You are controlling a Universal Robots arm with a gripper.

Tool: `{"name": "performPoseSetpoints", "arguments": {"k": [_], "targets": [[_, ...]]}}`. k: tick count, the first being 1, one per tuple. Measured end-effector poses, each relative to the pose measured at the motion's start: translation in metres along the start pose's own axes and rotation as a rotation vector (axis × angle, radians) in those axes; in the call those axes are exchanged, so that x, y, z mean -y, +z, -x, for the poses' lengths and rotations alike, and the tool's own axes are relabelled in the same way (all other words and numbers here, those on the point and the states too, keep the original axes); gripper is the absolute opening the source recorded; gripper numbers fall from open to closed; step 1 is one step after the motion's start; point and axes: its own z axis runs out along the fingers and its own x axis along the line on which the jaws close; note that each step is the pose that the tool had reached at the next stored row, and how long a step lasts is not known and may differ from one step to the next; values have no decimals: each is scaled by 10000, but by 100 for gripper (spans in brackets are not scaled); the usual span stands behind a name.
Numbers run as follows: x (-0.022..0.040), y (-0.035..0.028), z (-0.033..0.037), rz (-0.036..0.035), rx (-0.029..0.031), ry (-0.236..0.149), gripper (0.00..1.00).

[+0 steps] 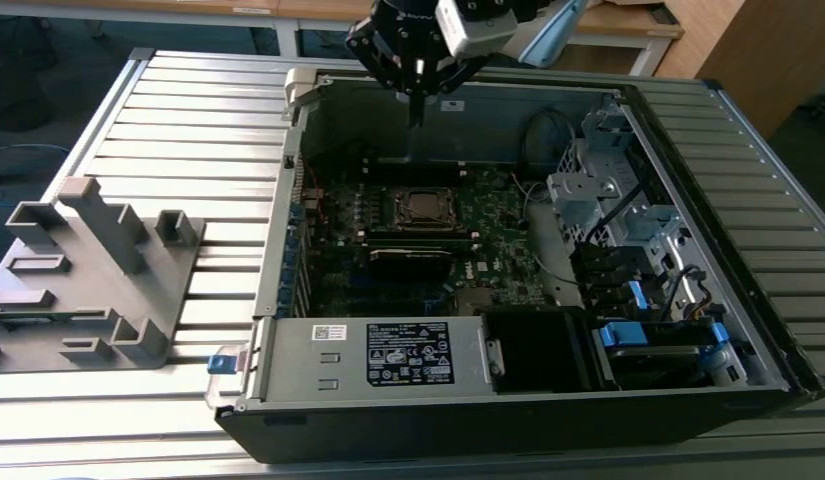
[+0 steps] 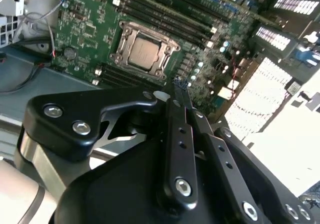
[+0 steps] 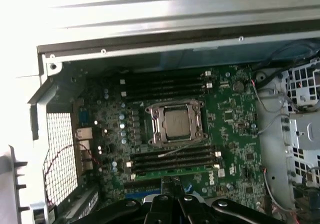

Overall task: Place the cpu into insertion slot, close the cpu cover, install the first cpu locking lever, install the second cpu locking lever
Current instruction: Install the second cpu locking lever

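Slatted table (image 1: pixel 185 110) carries the open PC case (image 1: pixel 519 400). Claw (image 1: pixel 416 112) hovers over its rear wall, fingers pinched together, empty. Cpu (image 3: pixel 176 123) sits in the socket, cpu cover (image 3: pixel 156 129) down around it.

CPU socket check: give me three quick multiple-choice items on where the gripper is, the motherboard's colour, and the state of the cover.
1. Where is the gripper?
A. Above the open case's far wall
B. On the grey fixture outside the case
C. Down on the power supply

2. What colour is the motherboard?
A. Blue
B. Green
C. Red

3. How does the cpu cover stand?
A. Flipped upright
B. Removed from the board
C. Lying flat around the cpu

Answers: 1 A, the exterior view shows it hanging over the case's far edge. 2 B, both wrist views show green. 3 C, the frame lies flat with the chip showing through its window.
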Motion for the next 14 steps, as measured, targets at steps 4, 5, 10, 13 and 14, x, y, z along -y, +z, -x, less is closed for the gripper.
{"name": "performPoseSetpoints", "arguments": {"k": [4,5,10,13,14], "targets": [[1,16,-1,295,-35,12,10],[2,28,-1,306,-37,13,10],[6,109,-3,305,-43,12,10],[7,137,-4,304,-44,11,10],[8,137,-4,304,-44,11,10]]}}
